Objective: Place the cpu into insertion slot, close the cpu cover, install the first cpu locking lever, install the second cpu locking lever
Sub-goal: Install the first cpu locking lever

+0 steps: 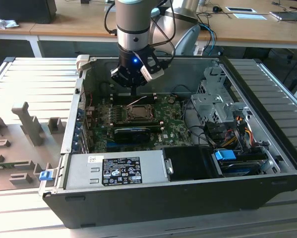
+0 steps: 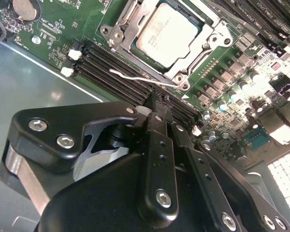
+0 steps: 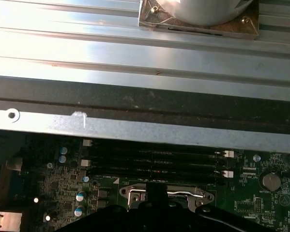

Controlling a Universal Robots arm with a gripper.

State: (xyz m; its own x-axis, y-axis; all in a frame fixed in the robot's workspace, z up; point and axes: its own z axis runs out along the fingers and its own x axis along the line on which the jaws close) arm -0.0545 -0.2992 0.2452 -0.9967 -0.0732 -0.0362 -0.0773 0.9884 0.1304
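The pale silver cpu [image 2: 168, 30] lies flat in the insertion slot [image 1: 137, 113] in the middle of the green motherboard [image 1: 168, 121]. The silvery cpu cover [image 2: 121, 35] is folded down around it, framing the chip's face. A thin light locking lever [image 2: 135, 77] runs loose along the socket's edge beside the memory slots and stands slightly raised in the exterior view. My gripper [image 2: 158, 102] hangs just over that edge, fingers together with nothing between them, tip close to the lever; whether they touch is unclear. It shows as gripper [image 1: 133, 92] and gripper [image 3: 157, 200].
Long black memory slots [image 2: 113, 65] lie beside the socket. The case wall [image 3: 135, 130] rises just beyond them. A power supply [image 1: 118, 168] fills the near side, with a drive cage [image 1: 212, 99] and cables [image 1: 232, 131] at the exterior view's right. Grey fixtures [image 1: 29, 124] stand outside the case.
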